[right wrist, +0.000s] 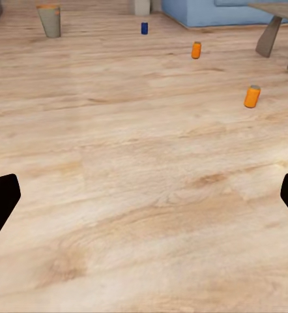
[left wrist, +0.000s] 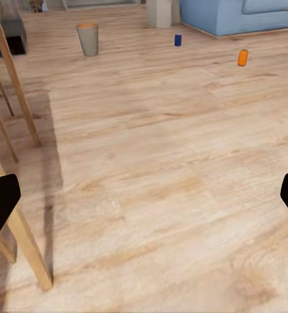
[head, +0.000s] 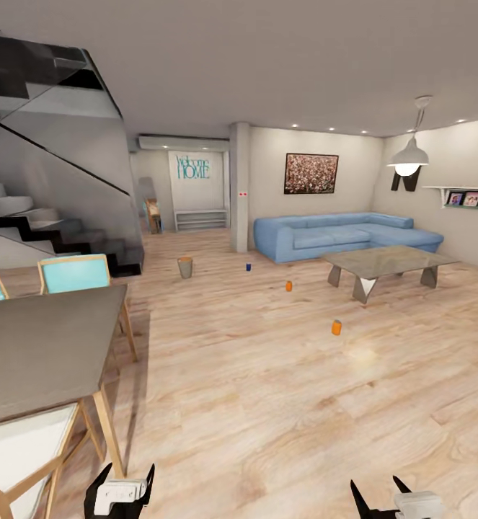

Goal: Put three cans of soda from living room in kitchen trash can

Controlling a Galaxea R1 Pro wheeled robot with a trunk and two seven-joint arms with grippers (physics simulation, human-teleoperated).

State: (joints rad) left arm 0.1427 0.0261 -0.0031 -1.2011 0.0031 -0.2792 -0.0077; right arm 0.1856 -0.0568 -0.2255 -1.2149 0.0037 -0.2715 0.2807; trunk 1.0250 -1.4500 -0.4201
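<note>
Two orange cans of soda stand on the light wood floor, the nearer one [head: 336,328] [right wrist: 251,96] ahead to the right and the farther one [head: 288,286] [left wrist: 242,57] [right wrist: 195,50] beyond it. A small blue can [head: 248,267] [left wrist: 178,40] [right wrist: 144,28] stands farther back near the sofa. The grey trash can [head: 185,267] [left wrist: 87,39] [right wrist: 49,19] stands upright on the floor left of the cans. My left gripper [head: 129,472] [left wrist: 144,202] and right gripper [head: 375,484] [right wrist: 144,199] are low at the front, both open, empty and far from the cans.
A grey dining table [head: 37,346] with wooden chairs [head: 76,274] is close on my left. The blue sofa [head: 339,234] and glass coffee table [head: 386,263] stand at the back right. A dark staircase [head: 51,231] rises at the left. Wide floor lies ahead.
</note>
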